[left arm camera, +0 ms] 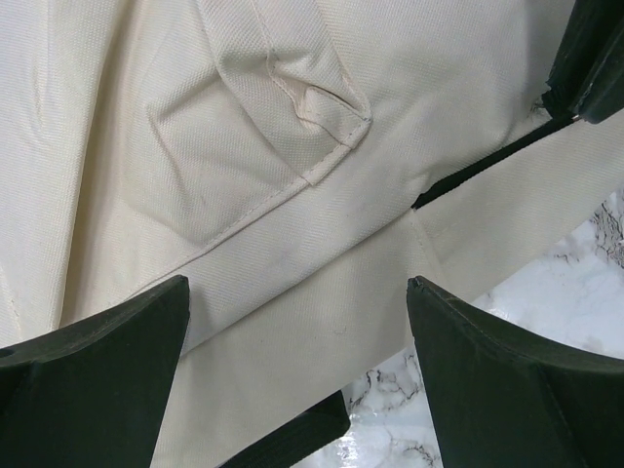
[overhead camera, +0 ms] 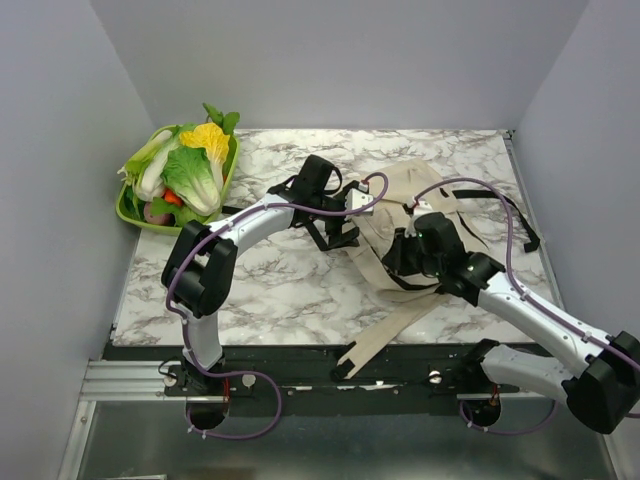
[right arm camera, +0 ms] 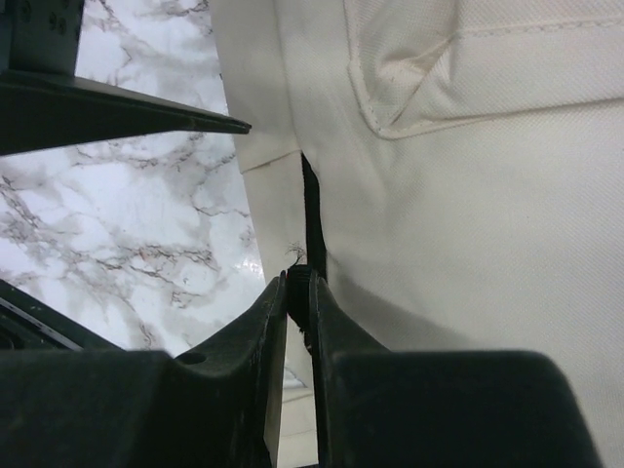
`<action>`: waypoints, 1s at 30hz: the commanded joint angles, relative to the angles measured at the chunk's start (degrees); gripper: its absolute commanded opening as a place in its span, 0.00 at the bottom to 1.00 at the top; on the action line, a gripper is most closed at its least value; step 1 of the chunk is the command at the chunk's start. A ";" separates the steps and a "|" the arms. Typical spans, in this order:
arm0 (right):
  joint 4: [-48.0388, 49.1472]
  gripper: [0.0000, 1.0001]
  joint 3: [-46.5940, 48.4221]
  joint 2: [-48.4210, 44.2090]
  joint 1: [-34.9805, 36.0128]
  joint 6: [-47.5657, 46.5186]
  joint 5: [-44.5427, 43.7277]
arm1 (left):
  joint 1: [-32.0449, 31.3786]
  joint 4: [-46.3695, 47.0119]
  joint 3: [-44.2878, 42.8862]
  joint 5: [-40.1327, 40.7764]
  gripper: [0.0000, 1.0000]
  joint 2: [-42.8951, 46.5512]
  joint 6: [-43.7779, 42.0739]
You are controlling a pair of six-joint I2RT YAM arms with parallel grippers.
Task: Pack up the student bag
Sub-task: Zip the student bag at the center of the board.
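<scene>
The student bag (overhead camera: 400,195) is a soft cream cloth backpack lying flat on the right half of the marble table (overhead camera: 270,285). My left gripper (overhead camera: 335,222) hovers over the bag's left side. In the left wrist view it is open (left arm camera: 297,288), with cream cloth (left arm camera: 244,146), a black-tipped strap (left arm camera: 292,439) and some of the marble table below it. My right gripper (overhead camera: 403,253) is at the bag's near edge. In the right wrist view its jaws (right arm camera: 299,278) are shut on a thin black trim strip (right arm camera: 310,224) running along the bag's cloth (right arm camera: 468,195).
A green tray (overhead camera: 128,212) piled with toy vegetables stands at the back left against the wall. Long cream straps (overhead camera: 385,335) trail from the bag over the table's front edge. A black strap (overhead camera: 512,215) loops out on the right. Grey walls enclose three sides.
</scene>
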State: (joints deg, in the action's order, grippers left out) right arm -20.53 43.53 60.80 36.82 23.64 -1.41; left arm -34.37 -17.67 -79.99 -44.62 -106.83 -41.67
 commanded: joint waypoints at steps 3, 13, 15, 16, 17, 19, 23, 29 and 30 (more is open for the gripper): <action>0.41 0.17 -3.88 -2.35 0.45 3.25 -0.96 | -0.17 -0.87 -0.52 -0.47 0.99 -0.23 -0.61; 1.02 0.21 -6.61 -7.79 0.45 5.89 0.70 | -1.40 -5.96 -4.30 -7.58 0.99 3.46 2.91; 0.15 0.35 -6.61 -8.85 0.45 5.81 0.19 | -2.63 -8.42 -5.35 -8.55 0.99 3.99 2.65; -0.38 0.44 -6.44 -10.16 0.45 5.81 -0.60 | -2.98 -9.04 -5.62 -8.73 0.99 4.17 2.65; -0.99 0.46 -6.00 -10.87 0.45 6.41 -1.83 | -3.42 -9.74 -6.06 -8.90 0.99 4.17 2.65; -2.31 0.52 -5.39 -12.36 0.45 5.98 -5.43 | -3.77 -11.33 -7.46 -8.56 0.99 3.82 2.74; -5.21 0.48 -1.61 -13.60 0.01 4.84 -13.69 | -5.00 -12.56 -8.34 -7.50 0.99 3.38 2.12; -10.48 0.35 5.77 -7.63 -4.55 6.41 -21.79 | -8.87 -13.27 -7.47 -6.80 0.99 3.03 1.42; -11.19 0.32 6.13 -7.10 -6.04 6.77 -22.49 | -9.39 -13.09 -7.12 -6.71 0.99 2.94 1.50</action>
State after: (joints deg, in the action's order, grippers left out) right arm -26.48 46.28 50.96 33.93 28.91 -15.66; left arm -41.04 -29.47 -87.53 -49.95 -104.60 -39.22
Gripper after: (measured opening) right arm 0.363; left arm 0.985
